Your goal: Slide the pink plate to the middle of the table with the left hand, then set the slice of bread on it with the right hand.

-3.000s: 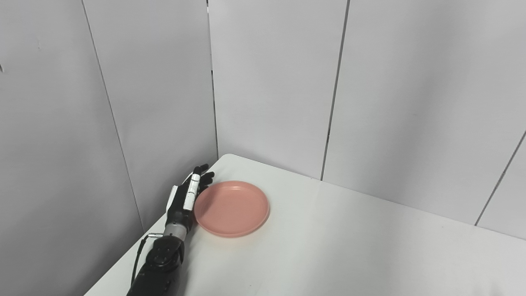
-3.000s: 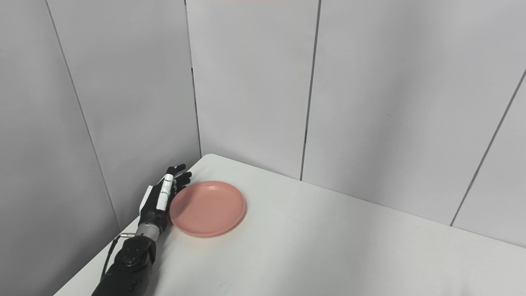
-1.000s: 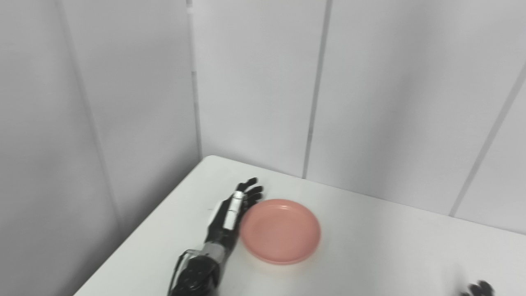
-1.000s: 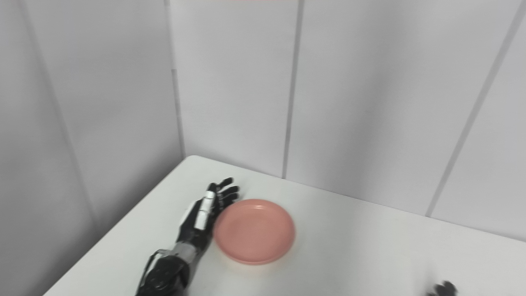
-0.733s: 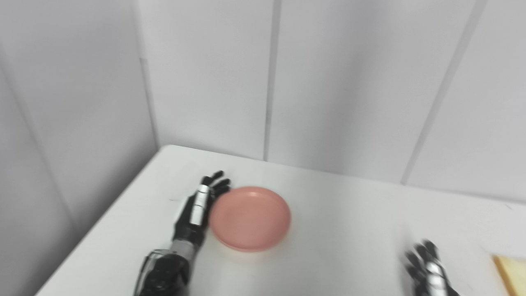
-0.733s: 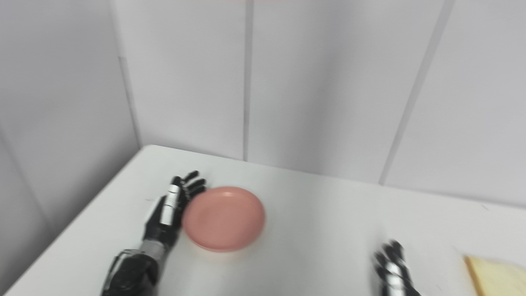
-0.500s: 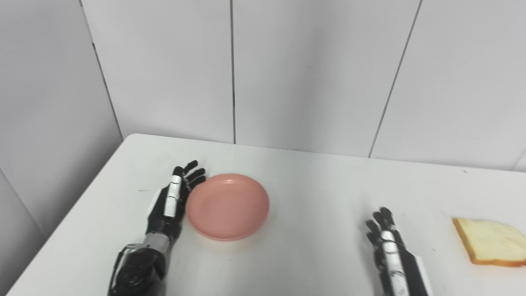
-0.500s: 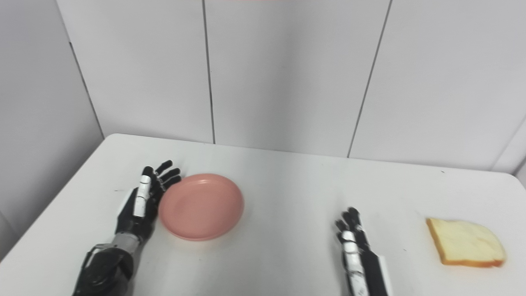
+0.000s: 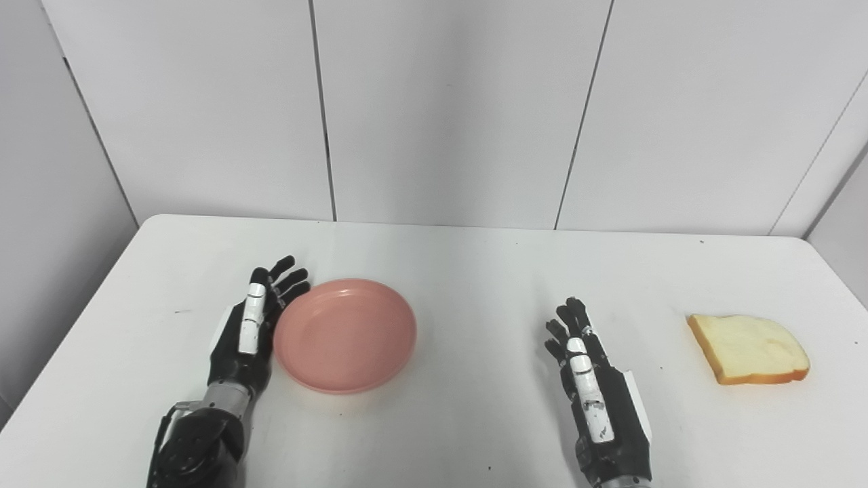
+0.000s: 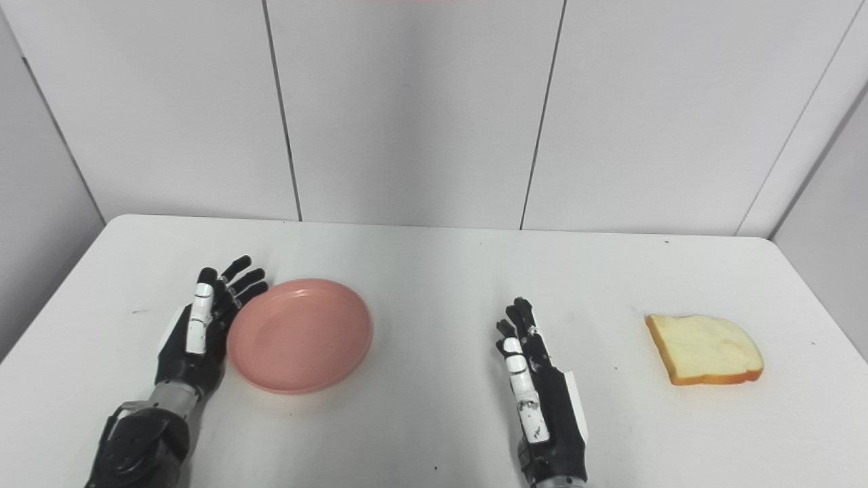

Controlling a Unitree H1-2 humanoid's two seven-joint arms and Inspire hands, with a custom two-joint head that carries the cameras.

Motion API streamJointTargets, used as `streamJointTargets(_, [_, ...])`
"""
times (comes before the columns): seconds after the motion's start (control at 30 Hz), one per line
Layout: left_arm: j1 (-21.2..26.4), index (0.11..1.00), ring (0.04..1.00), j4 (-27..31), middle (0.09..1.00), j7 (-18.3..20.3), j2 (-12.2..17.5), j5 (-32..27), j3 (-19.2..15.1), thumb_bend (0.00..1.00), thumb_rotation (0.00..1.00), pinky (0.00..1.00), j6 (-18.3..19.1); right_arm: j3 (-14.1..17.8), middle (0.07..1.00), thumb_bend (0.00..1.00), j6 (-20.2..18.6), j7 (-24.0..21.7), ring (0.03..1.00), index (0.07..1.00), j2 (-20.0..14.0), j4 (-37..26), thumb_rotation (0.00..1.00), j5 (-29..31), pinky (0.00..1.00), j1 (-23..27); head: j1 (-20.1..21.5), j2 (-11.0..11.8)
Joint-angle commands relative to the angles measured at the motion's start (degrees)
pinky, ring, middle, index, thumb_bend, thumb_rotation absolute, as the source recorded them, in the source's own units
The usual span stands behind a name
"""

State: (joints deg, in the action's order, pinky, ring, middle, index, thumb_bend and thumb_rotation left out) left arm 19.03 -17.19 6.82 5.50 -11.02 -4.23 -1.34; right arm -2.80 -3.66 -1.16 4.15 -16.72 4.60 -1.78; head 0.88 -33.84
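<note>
Your left hand [image 9: 247, 332], fingers spread, flanks the plate [image 9: 344, 334] left of centre; it looks light and slippery, so push at its rim. The right hand [image 9: 597, 393] lies open; the bread [image 9: 749, 348] looks soft.

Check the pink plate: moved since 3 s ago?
Yes. The plate has slid right, away from the table's left edge, with the left hand beside its left rim. The camera also turned.

A: left hand [image 9: 247, 332]?
B: flat, edge-on, fingers [image 9: 288, 274] straight and slightly spread, holding nothing.
A: right hand [image 10: 539, 393]?
B: same pose, thumb side up, fingers forward, empty. Both forearms enter from the bottom.
</note>
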Motion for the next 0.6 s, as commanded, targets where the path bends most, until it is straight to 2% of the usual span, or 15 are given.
streamJointTargets(0.0, [0.95, 0.853, 0.864, 0.33, 0.853, 0.77, -0.86, 0.47, 1.09, 0.78, 1.0, 0.9, -0.17, -0.12, 0.953, 0.57, 1.72, 0.1, 0.936, 0.958, 0.59, -1.4, 0.82, 0.15, 0.95, 1.26, 0.19, 0.04])
streamJointTargets(0.27, [0.52, 0.871, 0.867, -0.54, 0.865, 1.02, -3.37, 1.71, 3.31, 0.76, 1.0, 0.9, -1.27, -0.09, 0.957, 0.56, 1.92, 0.28, 0.941, 0.96, 0.7, -0.93, 0.82, 0.18, 0.95, 1.54, -0.24, 0.32])
streamJointTargets(0.57, [0.08, 0.888, 0.887, -1.56, 0.877, 0.69, -6.39, 3.01, 5.46, 0.77, 1.0, 0.94, -3.26, 1.41, 0.96, 0.59, 2.97, -0.22, 0.942, 0.965, -0.72, 0.56, 0.83, 1.52, 0.97, 2.02, -4.22, 1.41])
